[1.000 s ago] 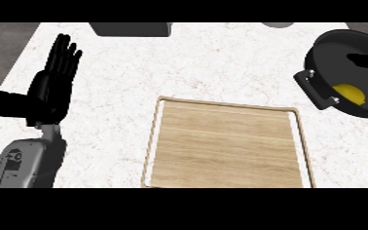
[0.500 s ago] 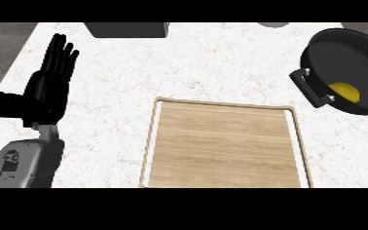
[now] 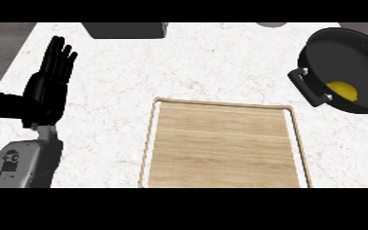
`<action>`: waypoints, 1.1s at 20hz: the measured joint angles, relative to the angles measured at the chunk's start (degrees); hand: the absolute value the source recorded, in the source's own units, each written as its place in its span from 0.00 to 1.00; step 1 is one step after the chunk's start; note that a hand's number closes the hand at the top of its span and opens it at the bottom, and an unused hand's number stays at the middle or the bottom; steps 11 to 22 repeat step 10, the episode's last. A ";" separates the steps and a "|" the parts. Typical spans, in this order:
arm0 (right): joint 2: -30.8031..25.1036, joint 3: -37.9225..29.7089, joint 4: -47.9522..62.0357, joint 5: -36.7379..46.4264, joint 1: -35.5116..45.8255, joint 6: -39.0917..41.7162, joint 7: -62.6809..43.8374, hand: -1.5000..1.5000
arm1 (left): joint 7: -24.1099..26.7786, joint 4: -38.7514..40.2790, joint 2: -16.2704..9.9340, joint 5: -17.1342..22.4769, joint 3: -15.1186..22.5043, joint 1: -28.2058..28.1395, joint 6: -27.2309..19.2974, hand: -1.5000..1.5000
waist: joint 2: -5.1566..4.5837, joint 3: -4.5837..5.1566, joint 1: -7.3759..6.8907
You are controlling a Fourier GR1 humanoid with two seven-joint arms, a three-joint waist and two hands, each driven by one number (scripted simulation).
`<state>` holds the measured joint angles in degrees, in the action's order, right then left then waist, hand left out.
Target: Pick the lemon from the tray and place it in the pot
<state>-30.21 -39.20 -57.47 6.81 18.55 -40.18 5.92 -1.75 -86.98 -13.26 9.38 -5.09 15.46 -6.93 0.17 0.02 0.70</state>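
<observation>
The yellow lemon [image 3: 342,91] lies inside the black pot [image 3: 338,53] at the right edge of the head view, close to the pot's near handle [image 3: 309,86]. The wooden tray [image 3: 223,148] sits in the lower middle of the counter with nothing on it. My left hand [image 3: 47,88] rests open at the far left, fingers straight and pointing up, well away from tray and pot. My right hand does not show.
A dark grey block [image 3: 126,29] stands at the back of the white marble counter, left of centre. A small grey round object [image 3: 271,24] peeks in at the back right. The counter's left edge [image 3: 16,53] runs beside my left hand.
The view has shifted slightly, so the pot sits a little further left and the tray has barely moved. The lemon stays in the pot and my left hand has not moved.
</observation>
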 measured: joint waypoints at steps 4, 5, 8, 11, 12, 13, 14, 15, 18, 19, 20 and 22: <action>-0.92 -2.78 -4.83 -3.73 -6.04 2.92 0.31 0.00 | 0.40 0.02 0.15 0.03 -0.46 -0.25 0.74 0.50 | -0.04 -0.01 -0.13; -0.39 -3.46 -6.55 -4.70 -8.04 3.66 0.49 0.00 | -0.09 -0.40 -0.22 0.23 -0.74 -0.34 1.10 0.50 | -0.03 0.00 -0.12; -0.12 -5.53 -10.10 -7.13 -12.97 6.08 1.05 0.00 | 0.06 0.03 0.26 -0.28 -0.76 0.13 0.96 0.50 | -0.06 -0.02 -0.11; 0.89 -6.65 -12.47 -8.39 -16.00 7.09 1.80 0.00 | 0.07 -0.10 0.94 -0.74 -0.45 0.23 0.61 0.50 | -0.07 -0.01 -0.15; 0.89 -6.65 -12.47 -8.39 -16.00 7.09 1.80 0.00 | 0.07 -0.10 0.94 -0.74 -0.45 0.23 0.61 0.50 | -0.07 -0.01 -0.15; 0.89 -6.65 -12.47 -8.39 -16.00 7.09 1.80 0.00 | 0.07 -0.10 0.94 -0.74 -0.45 0.23 0.61 0.50 | -0.07 -0.01 -0.15; 0.89 -6.65 -12.47 -8.39 -16.00 7.09 1.80 0.00 | 0.07 -0.10 0.94 -0.74 -0.45 0.23 0.61 0.50 | -0.07 -0.01 -0.15; 0.89 -6.65 -12.47 -8.39 -16.00 7.09 1.80 0.00 | 0.07 -0.10 0.94 -0.74 -0.45 0.23 0.61 0.50 | -0.07 -0.01 -0.15; 0.89 -6.65 -12.47 -8.39 -16.00 7.09 1.80 0.00 | 0.07 -0.10 0.94 -0.74 -0.45 0.23 0.61 0.50 | -0.07 -0.01 -0.15; 0.89 -6.65 -12.47 -8.39 -16.00 7.09 1.80 0.00 | 0.07 -0.10 0.94 -0.74 -0.45 0.23 0.61 0.50 | -0.07 -0.01 -0.15; 0.89 -6.65 -12.47 -8.39 -16.00 7.09 1.80 0.00 | 0.07 -0.10 0.94 -0.74 -0.45 0.23 0.61 0.50 | -0.07 -0.01 -0.15; 0.89 -6.65 -12.47 -8.39 -16.00 7.09 1.80 0.00 | 0.07 -0.10 0.94 -0.74 -0.45 0.23 0.61 0.50 | -0.07 -0.01 -0.15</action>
